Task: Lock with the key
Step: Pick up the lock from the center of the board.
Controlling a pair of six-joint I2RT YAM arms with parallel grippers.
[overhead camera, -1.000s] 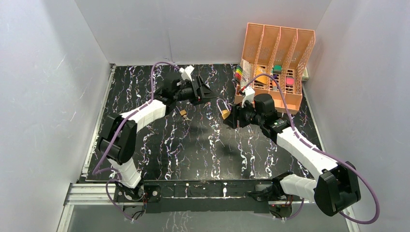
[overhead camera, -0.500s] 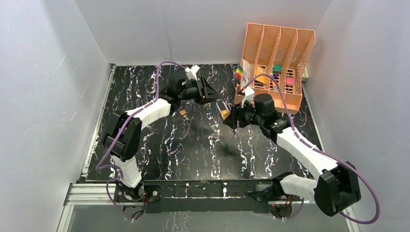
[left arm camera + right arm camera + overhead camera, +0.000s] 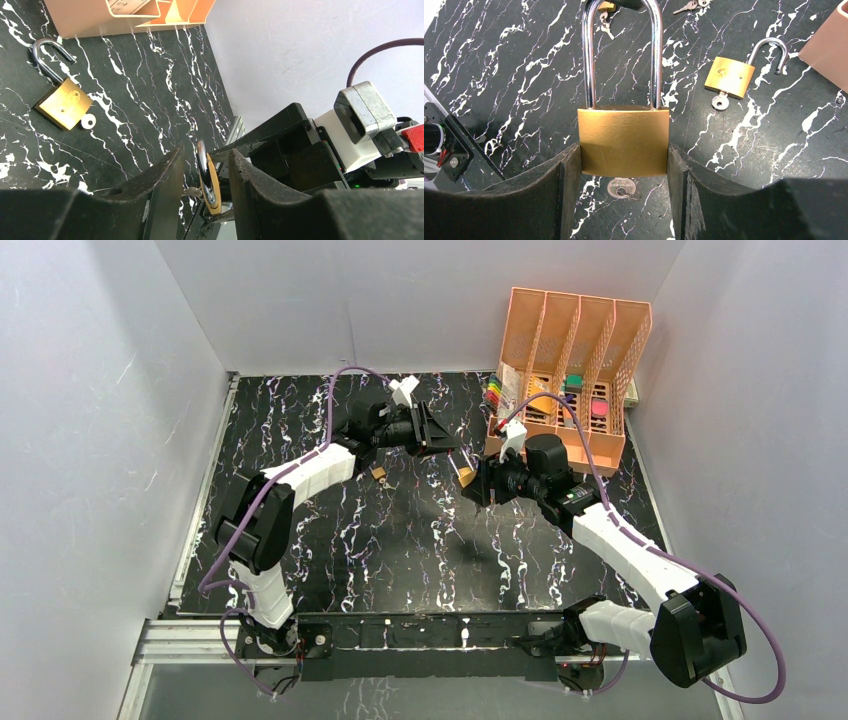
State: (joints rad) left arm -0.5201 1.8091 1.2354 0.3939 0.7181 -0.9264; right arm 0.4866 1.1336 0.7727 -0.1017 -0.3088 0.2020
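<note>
Two claws now meet at one padlock (image 3: 623, 135). Since a second ago your left claw (image 3: 206, 155) has swung right and narrowed. Its fingers stand apart either side of the shackle (image 3: 589, 60), with a thin gap on each side. Your right claw (image 3: 623, 149) is unchanged, clamped on the brass body at frame centre, with the key (image 3: 621, 189) in its underside. From above, the shackle is partly hidden between the claws. In the right wrist view its crown is covered at the top edge. A second, open padlock (image 3: 729, 75) lies upper right on the black, white-veined table (image 3: 499, 60). An orange file rack (image 3: 570, 330) and grey walls (image 3: 350, 300) stand behind.
</note>
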